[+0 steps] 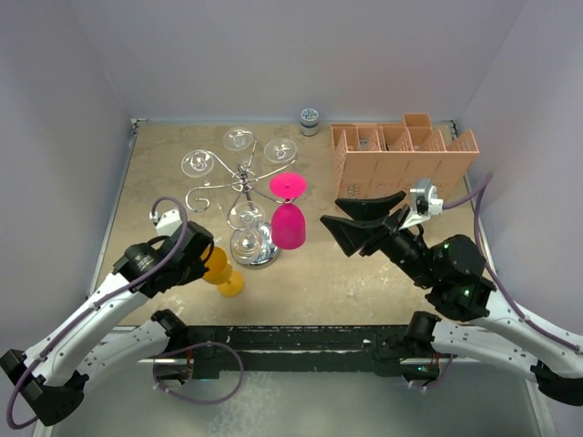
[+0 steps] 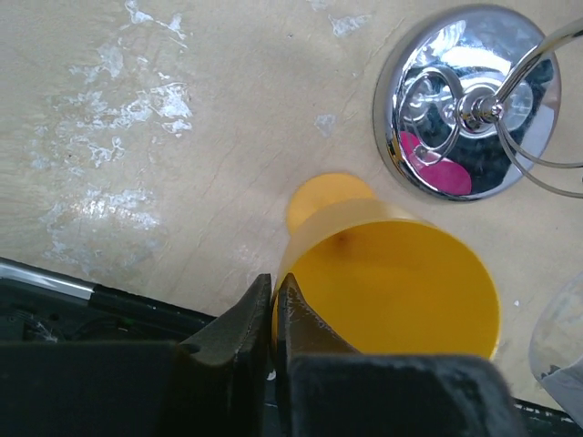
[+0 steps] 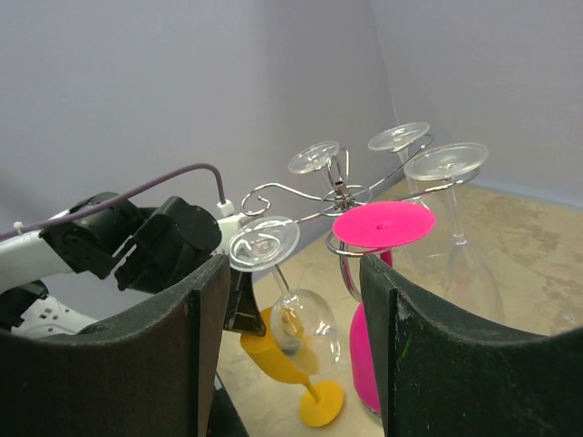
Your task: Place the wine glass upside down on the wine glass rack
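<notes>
1. The left gripper (image 2: 273, 305) was pinched shut on the rim of the yellow wine glass (image 2: 392, 282), which was tilted with its foot low.
2. It sat just beside the wine glass rack (image 2: 474, 109). The glass looked grasped, so inverting it and hooking it on a free arm came next.
3. The right gripper (image 1: 332, 212) gaped wide and held nothing.

Top external: high behind the arm bases, tilted down, far enough to take in the whole table (image 1: 346, 278). Left wrist: faces straight down, very close over the yellow wine glass (image 2: 401, 282) and the mirrored base of the wine glass rack (image 2: 474, 100). Right wrist: high, near level, looks left at the rack's scroll arms. All three views share rack and yellow glass.
</notes>
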Robot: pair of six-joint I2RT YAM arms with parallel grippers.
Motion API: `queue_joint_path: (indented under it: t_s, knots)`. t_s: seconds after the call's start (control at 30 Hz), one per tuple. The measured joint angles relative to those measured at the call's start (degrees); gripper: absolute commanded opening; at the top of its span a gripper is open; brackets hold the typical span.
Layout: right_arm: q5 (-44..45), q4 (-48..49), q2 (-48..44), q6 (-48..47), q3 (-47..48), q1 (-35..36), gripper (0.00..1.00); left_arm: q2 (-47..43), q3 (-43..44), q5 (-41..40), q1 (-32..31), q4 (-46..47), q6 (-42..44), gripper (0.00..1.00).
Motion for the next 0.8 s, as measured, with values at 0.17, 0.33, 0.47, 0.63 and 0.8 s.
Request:
queue_joint_path:
  t_s: [0.17, 0.33, 0.47, 0.63, 0.8]
  knots:
    - [1.42, 0.07, -0.09, 0.39, 0.0, 0.0, 0.61, 0.55, 0.2, -2.36, 0.0, -0.28, 0.11, 0.0]
    - [2.43, 1.31, 0.59, 1.03, 0.02, 0.02, 0.61, 1.33, 5.29, -7.3, 0.0, -4.11, 0.11, 0.0]
    - [3.67, 3.56, 3.21, 1.66, 0.15, 0.0, 0.61, 1.6, 13.2, -14.53, 0.0, -8.31, -0.26, 0.0]
    - [4.81, 4.09, 6.54, 2.97, 0.68, 0.02, 0.61, 2.43, 21.81, -23.5, 0.0, -12.63, -0.42, 0.0]
    - [5.99, 3.39, 6.86, 4.28, 1.05, 0.02, 0.61, 3.41, 30.32, -31.28, 0.0, -14.34, -0.33, 0.0]
